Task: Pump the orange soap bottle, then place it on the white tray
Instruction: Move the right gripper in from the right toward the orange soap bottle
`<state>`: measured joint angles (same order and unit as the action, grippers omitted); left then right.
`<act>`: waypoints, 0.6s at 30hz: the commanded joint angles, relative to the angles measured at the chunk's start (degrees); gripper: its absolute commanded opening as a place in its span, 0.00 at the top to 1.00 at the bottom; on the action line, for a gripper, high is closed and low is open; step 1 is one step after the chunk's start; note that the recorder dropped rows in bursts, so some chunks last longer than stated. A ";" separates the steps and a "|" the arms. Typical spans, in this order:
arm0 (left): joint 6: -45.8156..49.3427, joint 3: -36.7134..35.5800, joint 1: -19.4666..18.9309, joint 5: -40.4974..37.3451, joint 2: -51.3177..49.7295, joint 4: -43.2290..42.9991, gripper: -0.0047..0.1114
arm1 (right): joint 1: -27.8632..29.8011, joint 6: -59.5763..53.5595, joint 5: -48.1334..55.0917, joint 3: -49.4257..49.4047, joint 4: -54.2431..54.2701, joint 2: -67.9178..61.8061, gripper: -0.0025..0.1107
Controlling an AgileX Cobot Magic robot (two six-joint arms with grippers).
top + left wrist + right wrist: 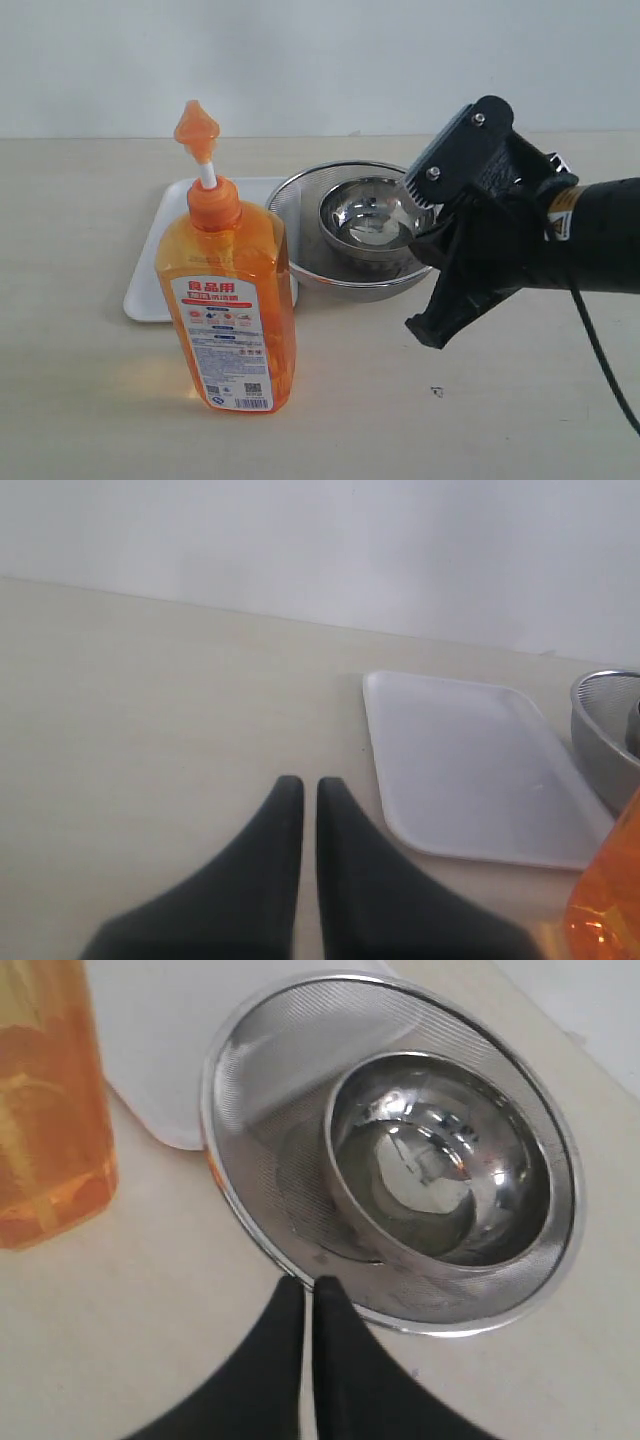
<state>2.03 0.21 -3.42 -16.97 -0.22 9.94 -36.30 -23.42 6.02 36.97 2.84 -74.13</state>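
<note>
The orange soap bottle [230, 300] stands upright on the table in front of the white tray [150, 280], its pump head [196, 125] raised on the white stem. My right gripper [430, 335] hangs shut and empty to the right of the bottle, well apart from it. In the right wrist view its tips [308, 1285] sit at the strainer's rim, with the bottle [50, 1110] off to one side. My left gripper [302, 785] is shut on nothing over bare table, near the tray [470, 770]; a corner of the bottle [610, 900] shows at the frame edge.
A round steel mesh strainer [300, 200] holding a steel bowl [370, 225] sits right of the tray, overlapping its edge. The same strainer [260, 1070] and bowl [430, 1160] fill the right wrist view. A white wall stands behind the table.
</note>
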 commanded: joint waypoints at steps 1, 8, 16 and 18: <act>0.17 -0.21 -0.01 0.00 0.22 -0.35 0.92 | -1.34 -0.48 -2.69 -1.98 5.23 0.05 0.98; 0.17 -0.21 -0.01 0.00 0.22 -0.35 0.92 | -1.54 3.64 -16.09 -11.96 5.48 -1.45 0.98; 0.17 -0.21 -0.01 0.00 0.22 -0.35 0.92 | -1.54 31.42 -50.85 -22.14 -30.14 -8.91 0.98; 0.17 -0.21 -0.01 0.00 0.22 -0.35 0.92 | -1.54 29.93 -53.09 -22.02 -30.47 -13.22 0.98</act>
<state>2.03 0.21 -3.42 -16.97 -0.22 9.94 -37.74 6.68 -44.14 15.29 -25.74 -84.32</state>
